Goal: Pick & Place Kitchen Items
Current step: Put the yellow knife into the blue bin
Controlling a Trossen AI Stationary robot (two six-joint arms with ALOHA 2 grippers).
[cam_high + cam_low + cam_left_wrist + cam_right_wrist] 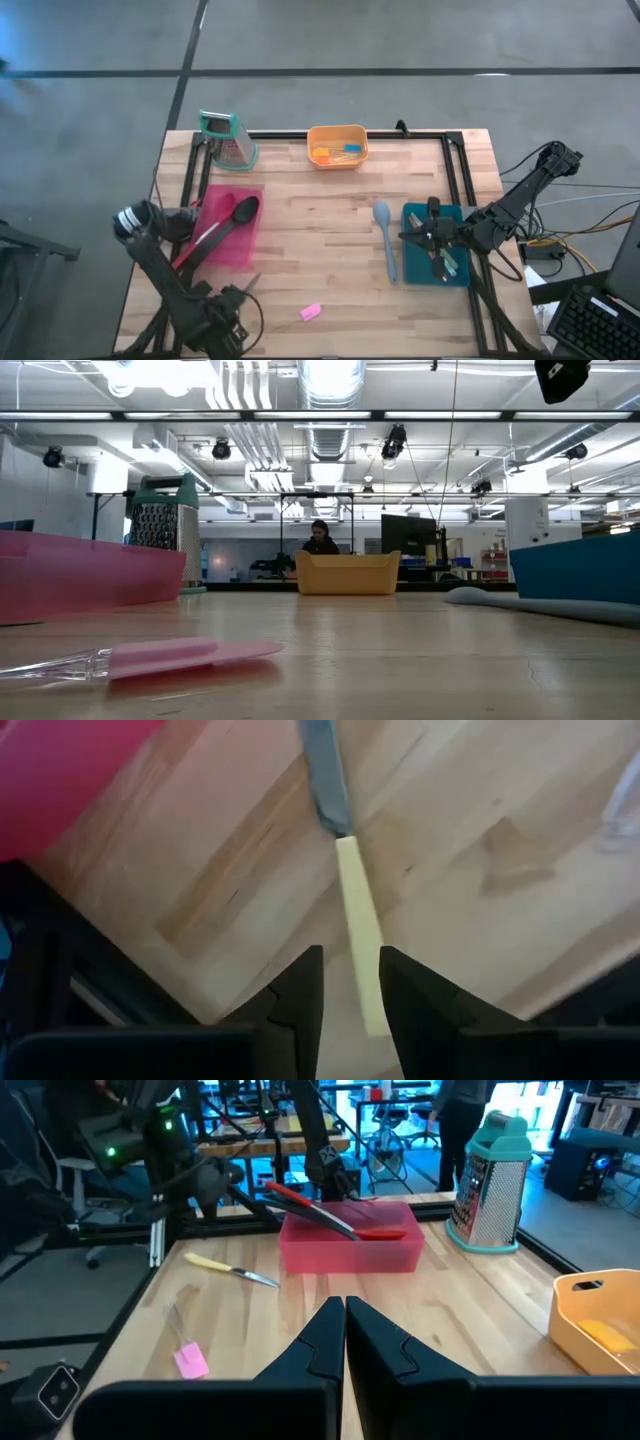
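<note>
A knife with a yellow handle [355, 920] and a metal blade [325, 770] lies flat on the wooden table near its front left. My left gripper [350, 995] points down over it, open, one finger on each side of the handle. In the high view this gripper [236, 300] is just in front of the pink tray [245, 250], which holds a black spoon [240, 212] and a red spoon [200, 243]. My right gripper [345, 1320] is shut and empty, held level above the blue tray [455, 275] of slim cutlery. My left gripper comes at the knife from above, its fingers [300, 990] on either side of the yellow handle near its free end [372, 1005] and lying across it. Whether they touch the handle, I cannot tell. The knife rests on the table.
A pale-blue spoon [384, 240] lies left of the blue tray. A small pink tool [310, 312] lies near the front edge. The green-topped grater [228, 138] and the orange tub [337, 145] stand at the far edge. A black frame runs along the table's far and side edges.
</note>
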